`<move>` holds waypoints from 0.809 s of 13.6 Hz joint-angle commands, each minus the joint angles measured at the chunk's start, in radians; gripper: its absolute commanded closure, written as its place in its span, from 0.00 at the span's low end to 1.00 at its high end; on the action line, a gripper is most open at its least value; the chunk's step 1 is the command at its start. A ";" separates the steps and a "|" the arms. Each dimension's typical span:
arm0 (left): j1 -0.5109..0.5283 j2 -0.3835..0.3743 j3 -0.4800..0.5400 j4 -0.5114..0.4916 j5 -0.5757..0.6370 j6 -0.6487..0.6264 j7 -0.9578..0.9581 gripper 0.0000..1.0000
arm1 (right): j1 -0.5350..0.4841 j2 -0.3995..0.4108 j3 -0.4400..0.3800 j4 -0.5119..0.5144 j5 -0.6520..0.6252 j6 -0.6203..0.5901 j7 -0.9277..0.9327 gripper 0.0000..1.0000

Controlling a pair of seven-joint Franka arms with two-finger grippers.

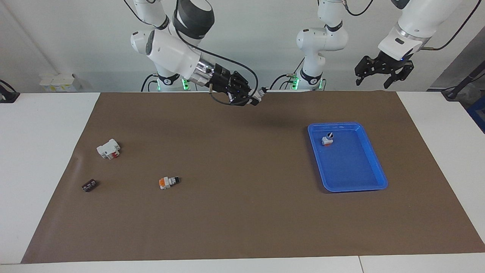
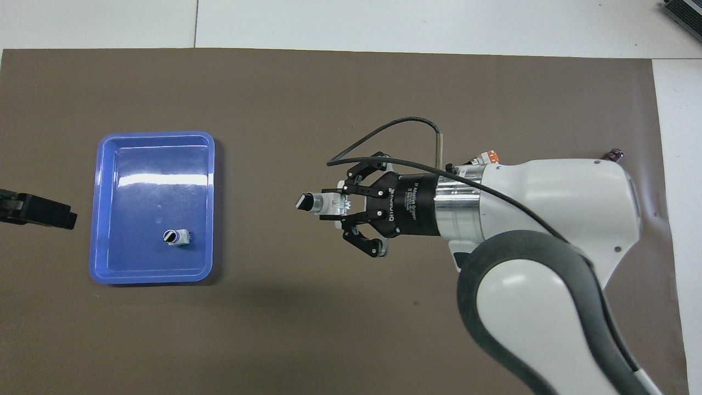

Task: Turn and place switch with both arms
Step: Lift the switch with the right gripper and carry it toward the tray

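A brown mat [image 1: 242,212] covers most of the white table [image 1: 41,159]. The right arm [image 1: 170,47] reaches in at mid-height over the mat's edge closest to the robots, its right gripper [image 1: 253,99] clamped on the switch [image 1: 258,94], which it holds sideways in the air, black knob pointing toward the left arm's end; in the overhead view the held switch [image 2: 323,203] sits over the middle of the mat. The left arm [image 1: 413,26] waits raised above the mat's edge at its own end, its left gripper [image 1: 382,74] spread wide and empty. A blue tray [image 1: 373,178] lies near the mat's edge at the left arm's end, with one small switch with an orange base [image 1: 327,139] standing in its corner closest to the robots. Toward the right arm's end lie a white block with red [image 1: 108,148], an orange-based switch [image 1: 168,182] on its side, and a small dark part [image 1: 89,185] near that edge.
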 commanded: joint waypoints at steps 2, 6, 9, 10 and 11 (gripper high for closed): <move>-0.009 -0.032 -0.004 -0.015 -0.001 -0.077 -0.039 0.00 | 0.077 0.064 0.000 0.091 0.017 0.126 0.098 1.00; -0.015 -0.036 -0.012 -0.009 -0.005 -0.075 -0.073 0.00 | 0.106 0.130 0.000 0.172 -0.002 0.134 0.153 1.00; -0.011 -0.032 -0.017 -0.007 -0.158 -0.062 -0.256 0.07 | 0.108 0.172 0.000 0.229 -0.035 0.134 0.175 1.00; -0.006 -0.032 -0.018 -0.007 -0.216 -0.025 -0.350 0.07 | 0.108 0.187 0.001 0.252 -0.055 0.132 0.201 1.00; -0.006 -0.030 -0.018 -0.007 -0.258 0.009 -0.439 0.08 | 0.111 0.198 0.001 0.264 -0.087 0.132 0.227 1.00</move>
